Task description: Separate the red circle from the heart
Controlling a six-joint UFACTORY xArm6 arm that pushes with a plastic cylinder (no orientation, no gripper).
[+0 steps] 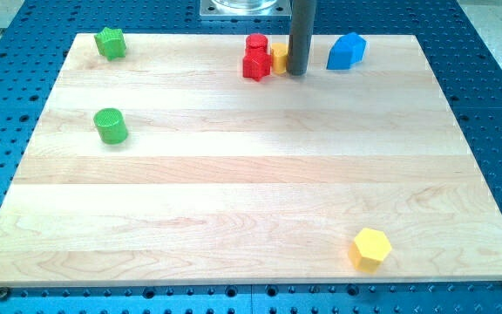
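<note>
The wooden board [251,192] was seen filling most of the view, laid on a blue perforated table [495,105]. No gripper was fitted, so no open or closed state could be reported; the arm ended in a dark rod whose tip [296,72] was set down near the view's top edge, at the centre.

Two blue blocks [347,51], set against each other, were found well to the view's right of the tip. At the view's bottom right a yellow hexagonal block [371,249] was placed alone. Two green blocks were seen on the view's left: a green cylinder [110,126] and a green star-like block [110,42] in the top corner.

The task's cluster was packed just to the view's left of the rod. The red circle [256,43] was seen at the back, touching a second red block [256,64] in front of it, judged to be a star. A small yellow block [280,58], partly hidden by the rod and judged to be the heart, was touching the reds on their right side.

The step in hand was judged to be the approach, with separation not yet achieved. The next move was judged to call for the tip being brought between the yellow block and the red circle, then one being swept aside without the other being dragged along.

No brand, label or writing could be read.
</note>
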